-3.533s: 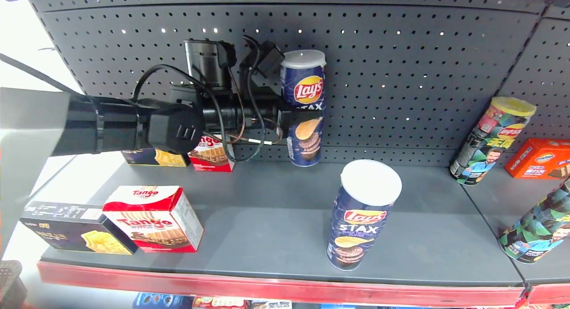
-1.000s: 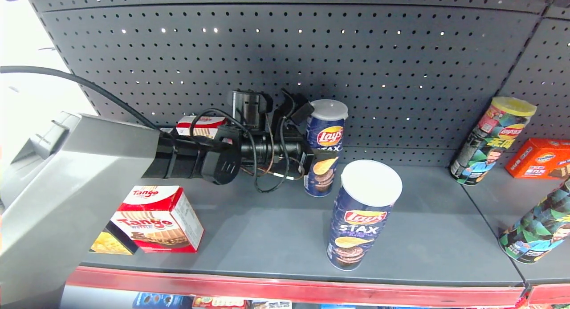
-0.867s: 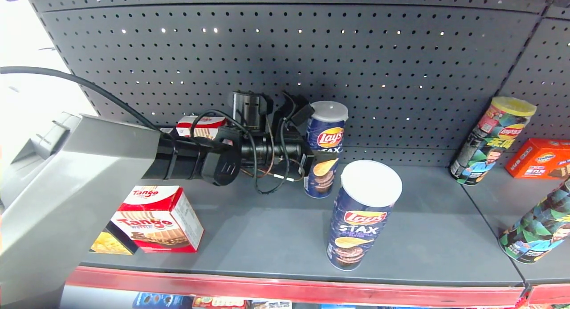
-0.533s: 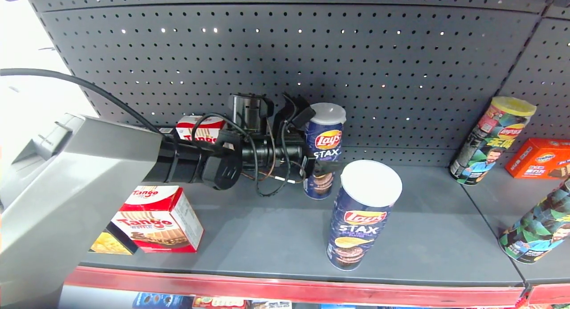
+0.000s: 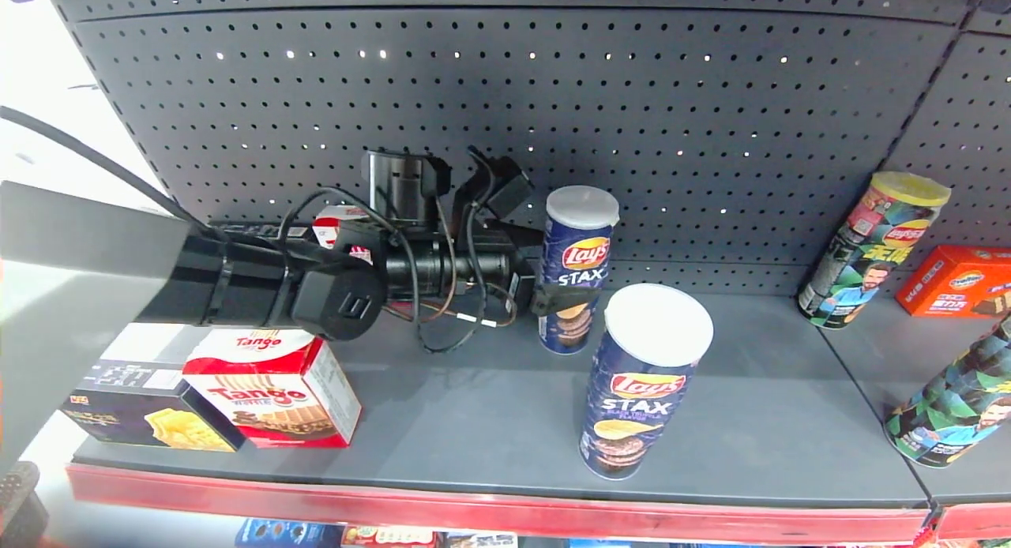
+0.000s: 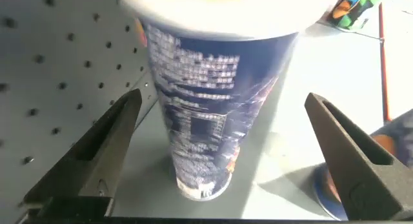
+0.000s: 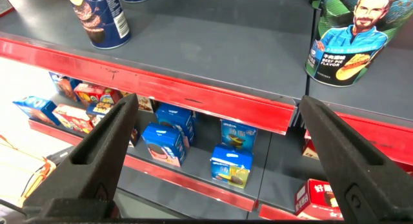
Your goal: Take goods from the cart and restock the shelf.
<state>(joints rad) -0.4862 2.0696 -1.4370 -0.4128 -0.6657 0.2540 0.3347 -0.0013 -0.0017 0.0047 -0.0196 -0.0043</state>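
A blue chips can point(image 5: 579, 268) with a white lid stands upright at the back of the grey shelf point(image 5: 474, 406), close to the pegboard. My left gripper point(image 5: 557, 264) is open beside it, its fingers on either side of the can and apart from it. In the left wrist view the can point(image 6: 213, 121) stands between the spread fingers point(image 6: 97, 166) of that gripper point(image 6: 222, 101). A second blue chips can point(image 5: 640, 378) stands nearer the shelf's front edge. My right gripper point(image 7: 216, 104) hangs open and empty in front of the shelf's red front strip point(image 7: 193, 88).
A red-and-white wafer box point(image 5: 272, 390) and a dark box point(image 5: 134, 406) sit at the front left. Green cans point(image 5: 869, 248) point(image 5: 948, 406) and an orange box point(image 5: 960, 279) occupy the right bay. The pegboard wall point(image 5: 711, 137) backs the shelf. Small blue boxes point(image 7: 168, 137) fill lower shelves.
The left arm lowered the blue can onto the shelf's back, opened its fingers and began to draw back to the left. The can stays standing where it was set.
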